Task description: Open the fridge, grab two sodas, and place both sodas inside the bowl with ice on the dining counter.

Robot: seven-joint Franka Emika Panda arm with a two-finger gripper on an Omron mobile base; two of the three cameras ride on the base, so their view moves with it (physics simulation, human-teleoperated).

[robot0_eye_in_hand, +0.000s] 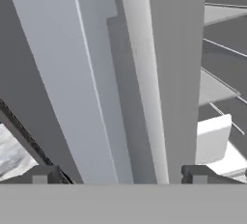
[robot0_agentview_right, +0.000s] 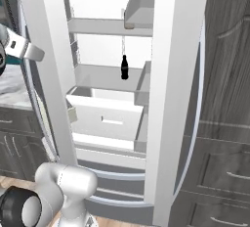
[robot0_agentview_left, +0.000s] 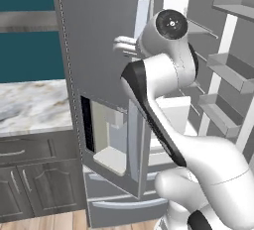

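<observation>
The fridge (robot0_agentview_right: 176, 99) stands with its doors swung out, so the white interior is free to reach. On a middle shelf (robot0_agentview_right: 105, 77), far inside, one dark slim soda (robot0_agentview_right: 124, 67) stands upright (the purple can I cannot find). Below it sits a white drawer (robot0_agentview_right: 110, 116). The tool (robot0_eye_in_hand: 120, 175) is released, its tips (robot0_eye_in_hand: 43, 175) spread wide on both sides of the left door's long handle (robot0_eye_in_hand: 164, 73), apparently because the pulling is done. To the left lies a marble worktop (robot0_agentview_left: 30, 105) over dark cabinets (robot0_agentview_left: 34, 179).
</observation>
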